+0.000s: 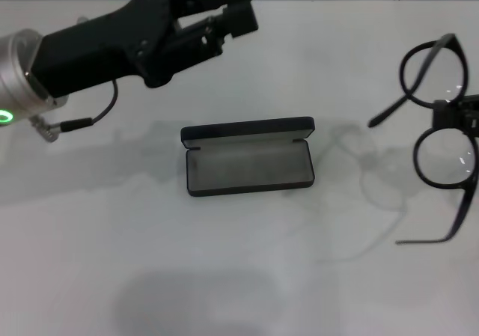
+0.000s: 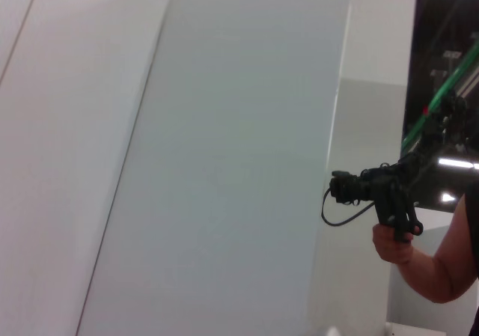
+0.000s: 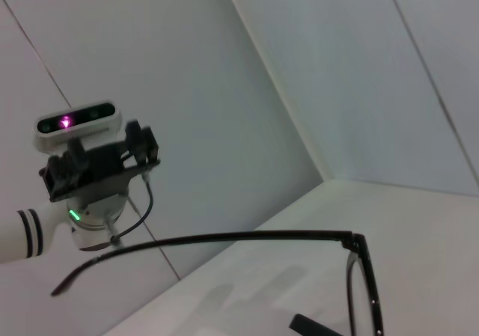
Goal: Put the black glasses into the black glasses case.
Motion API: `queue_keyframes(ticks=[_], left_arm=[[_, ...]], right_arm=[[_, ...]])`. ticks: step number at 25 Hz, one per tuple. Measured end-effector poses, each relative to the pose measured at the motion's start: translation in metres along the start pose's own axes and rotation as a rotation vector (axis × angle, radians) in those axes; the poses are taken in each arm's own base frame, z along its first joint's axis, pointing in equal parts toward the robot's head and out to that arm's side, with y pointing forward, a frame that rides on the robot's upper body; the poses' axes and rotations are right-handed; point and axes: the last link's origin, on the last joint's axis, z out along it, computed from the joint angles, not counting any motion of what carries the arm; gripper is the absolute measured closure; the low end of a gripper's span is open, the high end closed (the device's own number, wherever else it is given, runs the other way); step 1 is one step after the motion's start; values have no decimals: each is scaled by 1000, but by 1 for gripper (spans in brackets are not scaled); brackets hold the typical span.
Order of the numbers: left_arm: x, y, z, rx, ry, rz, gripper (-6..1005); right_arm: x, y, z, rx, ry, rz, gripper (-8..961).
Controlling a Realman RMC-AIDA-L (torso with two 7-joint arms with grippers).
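Pinched at the bridge by the right gripper [image 1: 458, 115] at the frame's right edge, the black glasses [image 1: 438, 138], temples unfolded, are well clear of the rim of the open black glasses case [image 1: 248, 157] at centre, while the left gripper [image 1: 224, 10], fingers slightly parted, hangs empty at upper left.

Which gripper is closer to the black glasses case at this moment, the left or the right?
Right, though not by much. The left gripper hovers above and behind the open black glasses case. The right gripper is off to the case's right at the frame edge, holding the black glasses by the bridge.
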Motion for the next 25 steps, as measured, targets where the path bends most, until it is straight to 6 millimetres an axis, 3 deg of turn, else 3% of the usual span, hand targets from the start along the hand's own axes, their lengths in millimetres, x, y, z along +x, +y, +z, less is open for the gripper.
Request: queue_keyframes(ticks=[3,5,11,16,25], left_arm=[[3,-3,6,-11,8,41,477],[5,-4,9,-20,7,59,730],[8,-9,22,-50,-11,89,853],[-1,-24,35,14,-47,108,955],[-20,-33,57,17,-117,102,980]], right_arm=[[3,-1,10,-10,0,18,844],[4,-2,17,-21,0,36,844],[-1,-3,33,-59,1,74,844],[-6,-5,46,-64,23,92,843],[-15,-6,68,-87,36,111,843]])
